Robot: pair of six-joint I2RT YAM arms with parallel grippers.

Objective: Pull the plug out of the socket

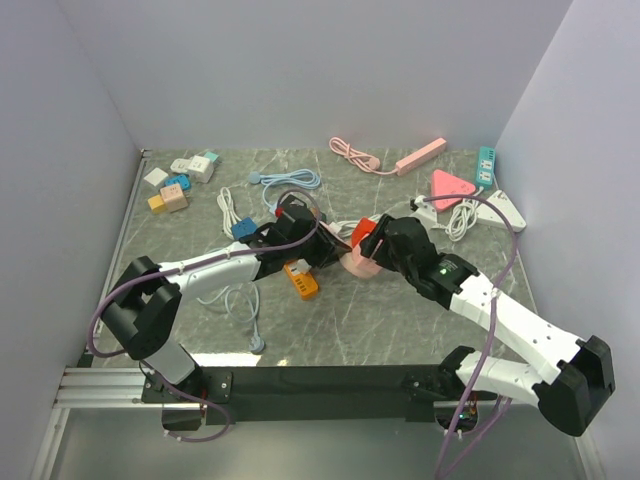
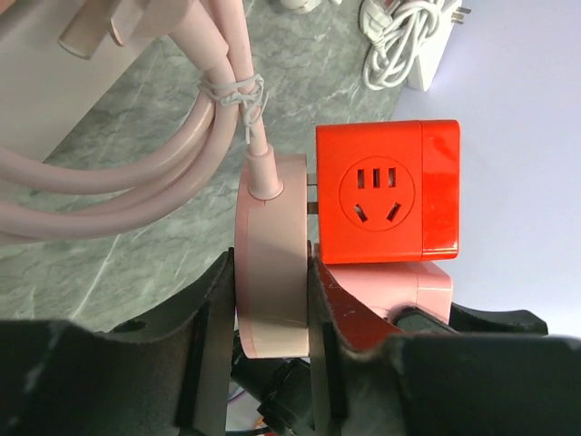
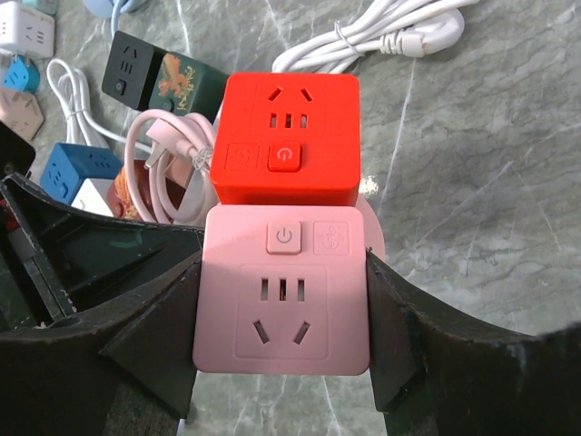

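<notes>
Counter [image 1: 400, 325]: grey marbled surface, walled on three sides.
Left tool [image 1: 330, 247]: at the counter's middle, just beside the red socket cube [image 1: 362, 234]; jaws closed on a pink plug.
Right tool [image 1: 378, 246]: grips a pink socket block from the right, next to the same cube.
Orange block [image 1: 301, 280]: beside the left arm.
Far edge: pink power strip [image 1: 421, 156].
Far-right corner: teal strip [image 1: 486, 165].
Far-left corner: small socket cubes [image 1: 181, 182], clustered.

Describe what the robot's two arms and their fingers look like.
Both the left arm and the right arm have glossy white links between bulky black joints. A thin lilac cable loops loosely along each arm. A small green light glows on the right arm's wrist housing. The fingers are matte black, flat-faced wedges, lightly scuffed.
</notes>
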